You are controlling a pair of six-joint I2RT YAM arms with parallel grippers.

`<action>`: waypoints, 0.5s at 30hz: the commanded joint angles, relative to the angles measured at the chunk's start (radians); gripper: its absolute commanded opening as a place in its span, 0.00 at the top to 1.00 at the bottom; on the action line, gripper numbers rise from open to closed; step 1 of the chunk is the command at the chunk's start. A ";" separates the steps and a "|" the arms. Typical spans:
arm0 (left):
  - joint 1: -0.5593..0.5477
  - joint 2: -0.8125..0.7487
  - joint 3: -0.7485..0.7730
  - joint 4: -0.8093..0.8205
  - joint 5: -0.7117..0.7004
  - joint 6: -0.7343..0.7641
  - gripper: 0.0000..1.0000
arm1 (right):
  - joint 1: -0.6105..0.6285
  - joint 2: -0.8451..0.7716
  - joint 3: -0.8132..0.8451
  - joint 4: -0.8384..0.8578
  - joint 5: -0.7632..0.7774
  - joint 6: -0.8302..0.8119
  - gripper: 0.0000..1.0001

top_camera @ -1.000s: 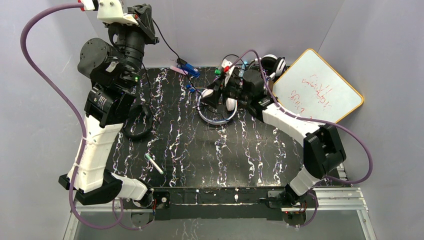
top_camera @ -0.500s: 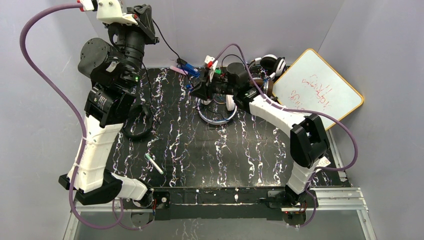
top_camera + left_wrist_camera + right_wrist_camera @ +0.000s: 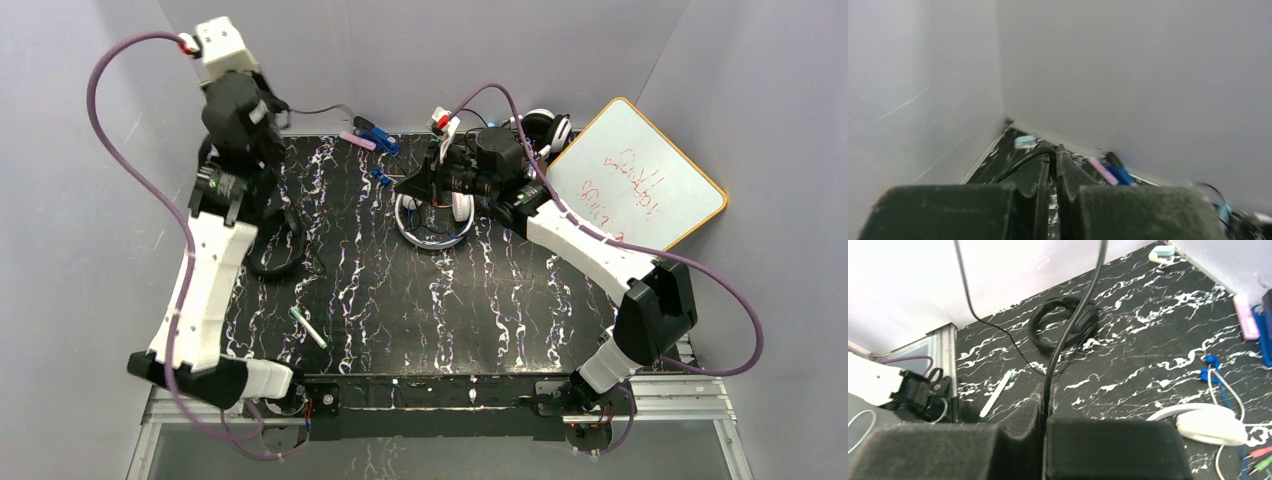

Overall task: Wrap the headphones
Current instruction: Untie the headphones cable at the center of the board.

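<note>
Top external: headphones [image 3: 437, 240], illegible whiteboard scrawl [image 3: 640, 180]

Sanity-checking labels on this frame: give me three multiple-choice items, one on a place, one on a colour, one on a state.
1. Where does the black headset lie?
A. on the whiteboard
B. on the table, left side
C. hanging in the air

2. What colour is the second headset, below the right pincer?
A. white
B. red
C. yellow

3. How is the right pincer?
A. wide open
B. shut on a black cord
C. shut on a pen

Key:
1 B: the top view shows it flat on the marbled top, left of centre.
2 A: its band and ear cup are white in the top and right wrist views.
3 B: the right wrist view shows the fingers closed with the cord between them.
</note>
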 commanded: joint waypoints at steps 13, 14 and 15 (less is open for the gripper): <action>0.508 0.113 -0.237 -0.207 0.731 -0.574 0.02 | 0.009 0.051 0.246 -0.280 0.030 0.311 0.99; 0.508 0.051 -0.304 -0.173 0.737 -0.583 0.02 | 0.008 0.062 0.266 -0.288 0.048 0.325 0.99; 0.508 -0.004 -0.366 -0.153 0.738 -0.588 0.02 | 0.008 0.074 0.286 -0.298 0.067 0.336 0.99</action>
